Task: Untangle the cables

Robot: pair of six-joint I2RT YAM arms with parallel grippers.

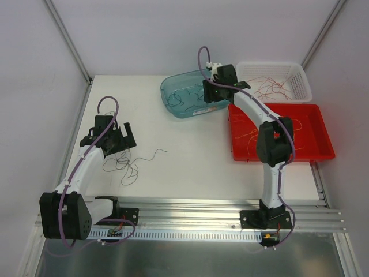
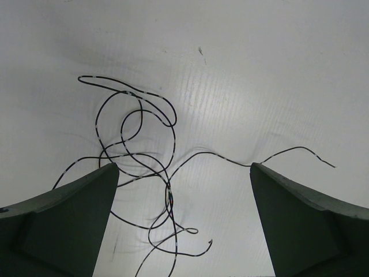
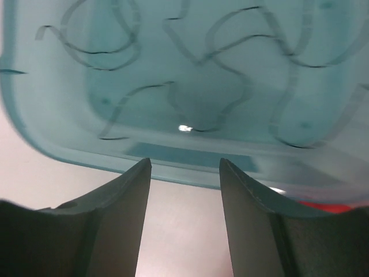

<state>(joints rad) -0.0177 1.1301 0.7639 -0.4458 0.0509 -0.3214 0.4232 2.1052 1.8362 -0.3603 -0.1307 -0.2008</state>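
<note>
- One dark cable (image 1: 130,167) (image 2: 173,144) lies loose on the white surface (image 1: 190,161), at the left and towards the near edge. It is curled into several overlapping loops, and one long wavy end trails off to the right.
- More dark cables (image 1: 184,98) (image 3: 150,86) lie in wavy lines on the bottom of a teal bin (image 1: 173,107) (image 3: 52,127), which stands at the far middle of the surface.
- Thin red-brown cables (image 1: 271,86) lie in a white basket (image 1: 271,64) at the far right, just beside the bin.
- Fine yellow-orange cables (image 1: 245,137) are scattered across a red tray (image 1: 314,130), which sits just in front of the basket on the right side.
- In the overhead view, the left tool (image 1: 124,144) (image 2: 183,167) is over the far part of the loops of the loose dark cable.
- Its fingers (image 2: 69,219) are spread as wide as they go and nothing is pinched between them. In the wrist view, the loops show in the gap between the fingers and a strand runs out of sight behind the left one.
- The fingertips do not touch the surface.
- The right tool (image 1: 214,95) (image 3: 184,163) is at the right-hand rim of the teal bin, and its fingers point down towards the bin's inside.
- Its jaws are partly spread and the gap between them is empty. Pale surface shows below them, and a sliver of red shows at the lower right of the wrist view.
</note>
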